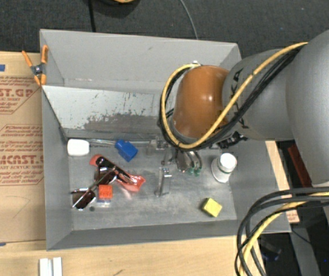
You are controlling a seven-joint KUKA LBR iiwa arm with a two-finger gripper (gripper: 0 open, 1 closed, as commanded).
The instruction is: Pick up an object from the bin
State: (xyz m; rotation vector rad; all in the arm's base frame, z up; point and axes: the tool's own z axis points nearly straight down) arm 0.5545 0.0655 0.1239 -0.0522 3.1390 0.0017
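Mid bin (pixel 124 105), gripper (pixel 164 184) above bare floor; grip unreadable.
One blue block (pixel 126 150), one yellow block (pixel 212 207), one bottle (pixel 224 168), one sunglasses pair (pixel 84 198).

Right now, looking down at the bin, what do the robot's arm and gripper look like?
The arm is thick, rounded and grey. Its wrist carries a glossy orange-brown dome cover. Yellow and black cables loop around that cover and run back along the arm. The gripper beneath it is small, slim and made of grey metal.
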